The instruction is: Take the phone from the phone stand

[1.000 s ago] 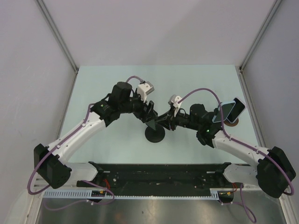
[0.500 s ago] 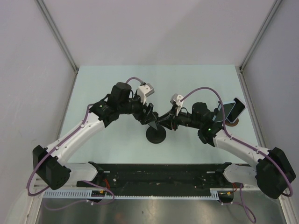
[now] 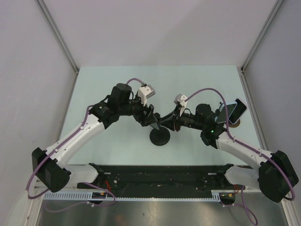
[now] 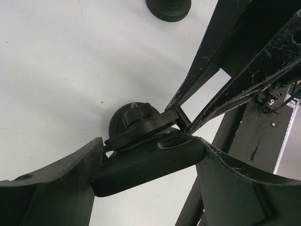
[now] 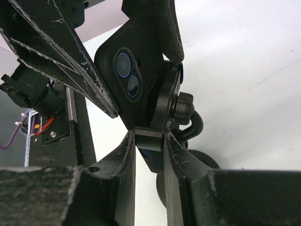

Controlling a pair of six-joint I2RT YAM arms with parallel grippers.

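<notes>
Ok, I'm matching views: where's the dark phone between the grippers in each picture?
Top external: dark phone, centre, just above the phone stand.
Left wrist: lower middle.
Right wrist: upper centre, rear side showing.
Shared landmark: the phone stand.

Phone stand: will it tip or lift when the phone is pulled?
Likely top-heavy: the phone stand has a small round base under a thin neck. Its cradle hugs the phone, so it may lift; the right end effector clamping it should help.
</notes>
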